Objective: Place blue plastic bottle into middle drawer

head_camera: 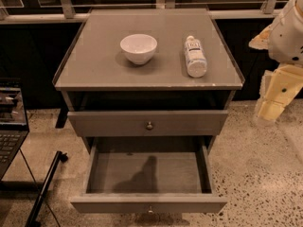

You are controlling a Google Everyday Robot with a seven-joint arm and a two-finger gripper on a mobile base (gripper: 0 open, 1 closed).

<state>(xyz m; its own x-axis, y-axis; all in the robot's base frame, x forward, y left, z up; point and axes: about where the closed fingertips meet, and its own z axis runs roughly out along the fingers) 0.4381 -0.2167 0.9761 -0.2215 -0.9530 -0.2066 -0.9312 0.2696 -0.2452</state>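
While tool (271, 109) rightward — bottle (195, 56) cap rearward

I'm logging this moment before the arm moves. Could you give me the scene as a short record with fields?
bottle: small clear blue-labelled plastic bottle with white cap, lying on its side on the grey cabinet top, right of the bowl, not touching it
bowl: white round bowl, upright
middle drawer: wide shallow grey drawer, pulled open, nothing seen inside
upper drawer: grey knobbed drawer, shut
gripper: two-finger gripper, beside the cabinet's right side, away from the bottle
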